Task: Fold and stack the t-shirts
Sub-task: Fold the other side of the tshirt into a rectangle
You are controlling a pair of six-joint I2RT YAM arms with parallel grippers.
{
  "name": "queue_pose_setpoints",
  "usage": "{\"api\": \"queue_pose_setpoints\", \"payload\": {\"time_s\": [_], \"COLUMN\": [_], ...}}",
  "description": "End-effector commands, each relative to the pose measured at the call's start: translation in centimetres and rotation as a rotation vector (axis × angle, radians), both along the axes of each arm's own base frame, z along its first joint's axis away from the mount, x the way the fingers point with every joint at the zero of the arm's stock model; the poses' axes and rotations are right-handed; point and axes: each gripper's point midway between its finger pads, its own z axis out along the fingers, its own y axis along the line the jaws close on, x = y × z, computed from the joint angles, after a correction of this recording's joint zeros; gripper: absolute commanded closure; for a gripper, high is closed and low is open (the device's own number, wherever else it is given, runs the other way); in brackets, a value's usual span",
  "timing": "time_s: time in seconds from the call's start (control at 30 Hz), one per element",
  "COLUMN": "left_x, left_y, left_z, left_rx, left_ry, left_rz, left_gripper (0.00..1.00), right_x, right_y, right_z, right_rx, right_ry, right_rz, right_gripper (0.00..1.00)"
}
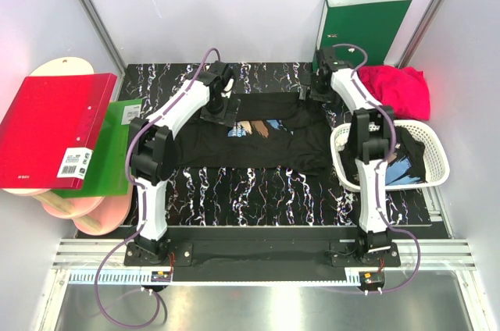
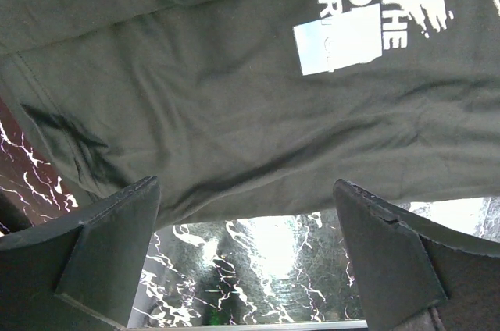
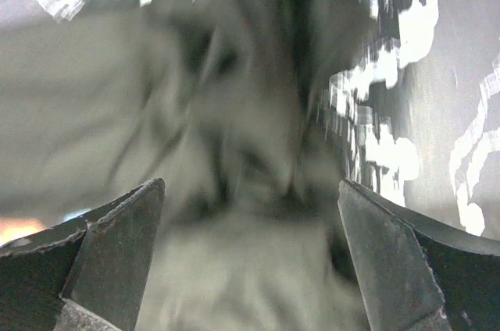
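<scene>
A black t-shirt with a tan, white and blue chest print lies spread flat across the middle of the marbled table. My left gripper hovers at its left part. In the left wrist view this gripper is open, with only bare table between its fingers and the shirt just beyond them. My right gripper is at the shirt's far right corner. It is open over blurred, rumpled black cloth. A crimson-pink t-shirt lies bunched at the back right. Another black t-shirt sits in the basket.
A white lattice basket stands at the right edge of the table. A green binder stands upright at the back. Left of the table lie a red binder, a green binder and round boards.
</scene>
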Motion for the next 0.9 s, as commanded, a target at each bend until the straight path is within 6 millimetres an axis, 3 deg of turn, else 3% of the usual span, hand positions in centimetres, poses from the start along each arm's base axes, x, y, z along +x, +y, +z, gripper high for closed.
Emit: {"api": "queue_pose_setpoints", "payload": {"time_s": [0.0,0.07,0.1,0.13,0.17,0.2,0.23,0.3,0.37,0.4,0.5,0.67,0.77,0.8,0.87], "left_x": [0.4,0.2,0.0,-0.3,-0.4,-0.9,-1.2,-2.0,-2.6,-3.0,-4.3,-5.8,-6.9,-7.1,-7.6], "left_y": [0.3,1.1,1.9,2.2,2.5,3.0,3.3,4.0,4.9,5.7,7.8,10.3,11.1,11.2,11.3], "left_z": [-0.6,-1.3,-1.7,-2.0,-2.1,-2.6,-2.9,-3.6,-3.9,-4.2,-4.8,-4.4,-4.5,-4.5,-4.4], "left_rx": [0.023,0.061,0.097,0.109,0.113,0.117,0.116,0.115,0.131,0.155,0.196,0.245,0.258,0.259,0.258], "left_ry": [0.006,0.014,0.017,0.027,0.031,0.054,0.066,0.103,0.118,0.130,0.168,0.174,0.183,0.186,0.185], "left_rz": [0.016,0.031,0.045,0.051,0.059,0.069,0.072,0.082,0.102,0.120,0.176,0.251,0.273,0.276,0.278], "left_gripper": [0.01,0.01,0.01,0.01,0.01,0.03,0.05,0.17,0.18,0.15,0.05,0.02,0.02,0.02,0.01], "right_x": [-1.3,-3.6,-4.9,-6.4,-7.3,-8.5,-9.9,-11.8,-14.0,-15.0,-18.7,-25.3,-27.8,-28.5,-29.2], "right_y": [2.1,2.3,2.3,2.3,2.2,2.0,2.0,1.9,2.1,2.2,2.8,4.1,3.5,2.8,1.6], "right_z": [15.2,14.8,16.6,15.2,15.2,16.5,15.3,16.1,15.3,15.8,14.3,10.3,9.5,8.7,8.6], "right_rx": [0.146,0.178,0.196,0.202,0.211,0.218,0.225,0.241,0.263,0.276,0.310,0.296,0.221,0.169,0.107], "right_ry": [-0.303,-0.261,-0.284,-0.234,-0.225,-0.244,-0.204,-0.197,-0.139,-0.135,-0.038,0.128,0.146,0.157,0.135], "right_rz": [0.056,0.062,0.067,0.066,0.056,0.053,0.053,0.052,0.061,0.074,0.116,0.236,0.271,0.269,0.266], "right_gripper": [0.00,0.00,0.00,0.00,0.00,0.00,0.00,0.00,0.00,0.00,0.00,0.07,0.12,0.19,0.21]}}
